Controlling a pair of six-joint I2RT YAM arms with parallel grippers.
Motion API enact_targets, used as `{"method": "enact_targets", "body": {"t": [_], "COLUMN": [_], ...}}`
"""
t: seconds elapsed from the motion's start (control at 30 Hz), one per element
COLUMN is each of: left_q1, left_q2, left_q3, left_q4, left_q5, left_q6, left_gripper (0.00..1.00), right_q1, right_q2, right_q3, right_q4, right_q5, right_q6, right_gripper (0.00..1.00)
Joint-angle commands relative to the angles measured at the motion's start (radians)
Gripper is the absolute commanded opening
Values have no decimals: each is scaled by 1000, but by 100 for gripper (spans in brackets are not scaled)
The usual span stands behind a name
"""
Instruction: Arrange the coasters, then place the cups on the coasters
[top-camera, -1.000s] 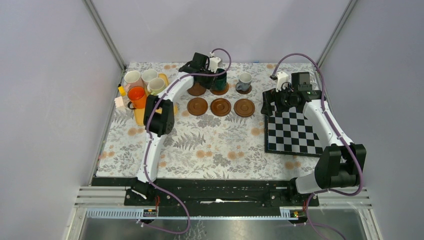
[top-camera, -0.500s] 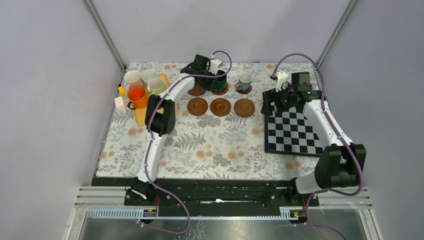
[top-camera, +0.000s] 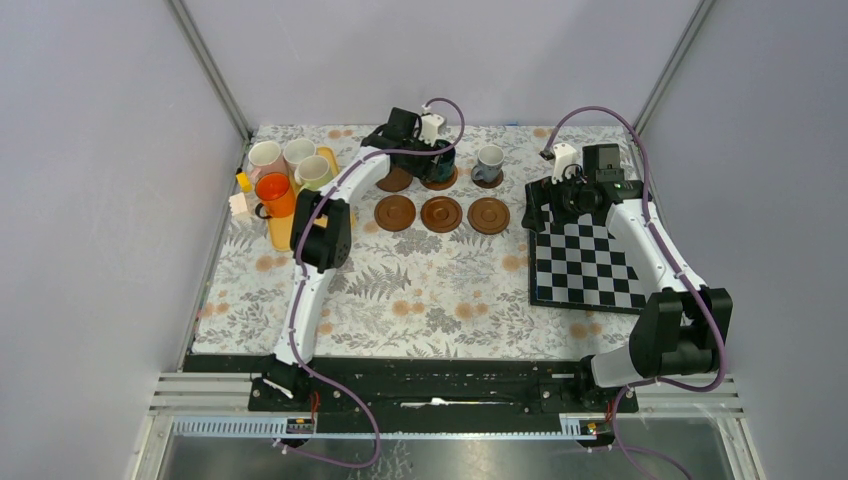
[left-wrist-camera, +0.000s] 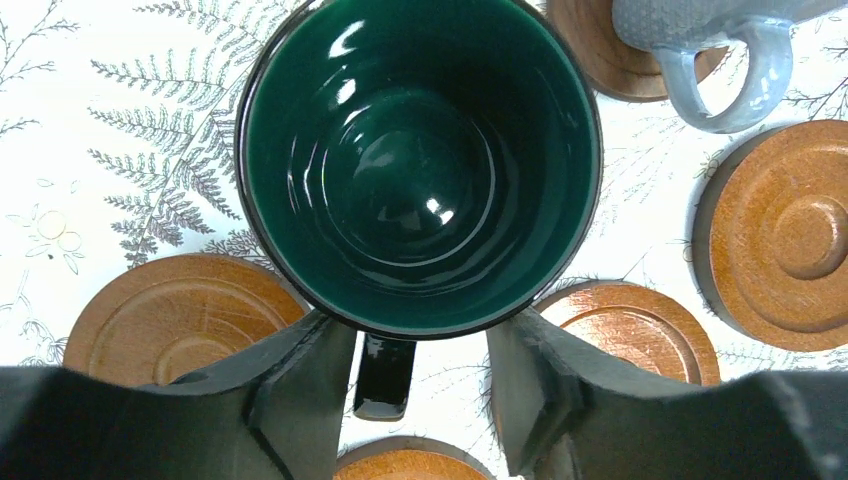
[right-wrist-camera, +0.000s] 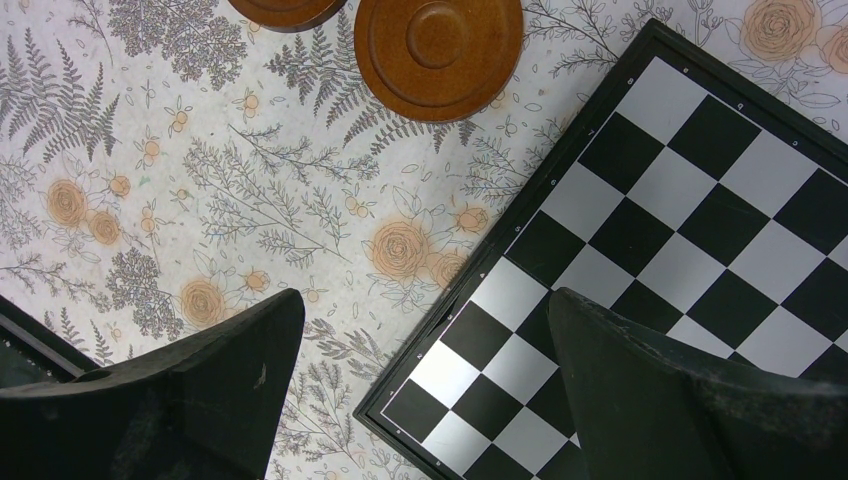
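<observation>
Dark green cup down on the middle coaster of the far row, near the counter's far edge. Left claw spread astride the handle, gripping nothing; danger on withdrawal: snagging the handle, dragging cup off-centre into grey cup. Right claw wide, empty.

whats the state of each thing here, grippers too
dark green cup: upright on back middle coaster, not gripped
grey cup: upright on back right coaster
pink cup, white cup, pale green cup, orange cup: upright, off coasters
back left coaster, front left coaster, front middle coaster, front right coaster: bare
left gripper: open, straddling the cup handle
right gripper: open, empty
</observation>
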Motion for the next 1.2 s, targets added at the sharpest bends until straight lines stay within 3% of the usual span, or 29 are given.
{"method": "enact_targets", "body": {"t": [0.0,0.07,0.17,0.4,0.77,1.17], "left_q1": [-11,-13,-13,-13,-12,-13], "left_q2": [-86,-102,-141,-183,-129,-117], "left_q3": [19,16,-6,-68,-48,-61], "left_q4": [63,65,64,58,51,43], "left_q5": [1,-10,-17,-20,-79,-37], "left_q6": [-16,-28,-31,-26,-11,-49], "left_gripper": [59,70,75,75,78,72], "right_q1": [-2,-2,-2,-2,-2,-2], "right_q2": [-7,-7,-8,-10,-22,-19], "right_q3": [10,11,13,17,11,10], "right_q4": [15,13,13,12,11,15], "right_q5": [-31,-32,-33,-42,-39,-39], "right_q6": [-9,-10,-8,-5,-6,-4], "right_gripper": [100,100,100,100,100,100]}}
